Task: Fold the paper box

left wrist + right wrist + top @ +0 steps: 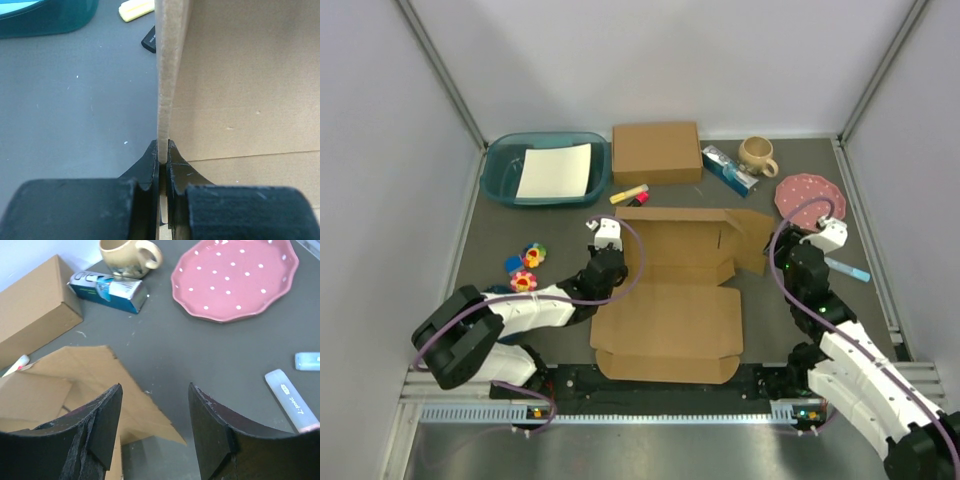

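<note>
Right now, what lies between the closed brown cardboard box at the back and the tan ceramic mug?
A small blue and white carton lies flat between them, seen in both the top and right wrist views.

I work in a lab test cell, not a home. Blank white panels on metal posts wall in my grey table. I am bolted to a rail. The mug, plate, toys and basin look like mixed props.
</note>
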`<action>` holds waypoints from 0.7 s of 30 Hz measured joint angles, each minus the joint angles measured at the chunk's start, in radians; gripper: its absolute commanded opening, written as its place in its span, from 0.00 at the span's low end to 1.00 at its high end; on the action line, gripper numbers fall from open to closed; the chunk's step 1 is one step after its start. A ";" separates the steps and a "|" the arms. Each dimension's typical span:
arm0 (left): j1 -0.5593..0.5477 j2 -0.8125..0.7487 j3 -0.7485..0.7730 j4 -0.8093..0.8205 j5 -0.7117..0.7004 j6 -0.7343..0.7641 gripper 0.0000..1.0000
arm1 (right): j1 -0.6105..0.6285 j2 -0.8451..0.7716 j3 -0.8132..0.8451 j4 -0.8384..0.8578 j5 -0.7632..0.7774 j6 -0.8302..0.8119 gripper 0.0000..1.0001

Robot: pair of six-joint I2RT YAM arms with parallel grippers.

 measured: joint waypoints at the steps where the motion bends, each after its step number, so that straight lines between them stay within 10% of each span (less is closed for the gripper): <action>1: 0.000 -0.002 -0.002 -0.001 0.002 0.000 0.00 | -0.024 -0.001 -0.014 0.008 -0.014 0.019 0.56; 21: -0.003 -0.018 -0.015 -0.001 0.005 0.001 0.00 | -0.295 0.369 -0.010 0.217 -0.310 0.252 0.50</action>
